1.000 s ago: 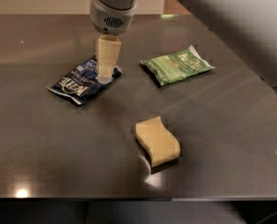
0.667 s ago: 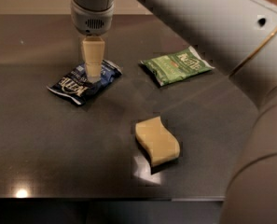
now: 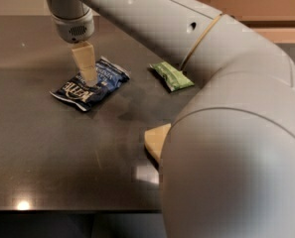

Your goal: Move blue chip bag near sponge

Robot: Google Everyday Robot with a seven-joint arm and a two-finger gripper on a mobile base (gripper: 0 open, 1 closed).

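The blue chip bag [image 3: 76,91] lies flat on the dark table [image 3: 47,152] at the left, navy foil with white lettering. My gripper [image 3: 89,79] comes down at a slant from the arm's wrist and its tip is well above the middle of the bag. The sponge [image 3: 156,139], pale yellow, lies to the lower right of the bag. Only its left corner shows, since my arm [image 3: 226,133] hides the rest.
A green chip bag [image 3: 172,76] lies to the right of the blue bag, partly behind my arm. The arm fills the right half of the view. The table's front edge runs along the bottom.
My gripper has shifted left and down over the blue chip bag. The arm has swung into the view and now covers most of the sponge. The bags have not moved.
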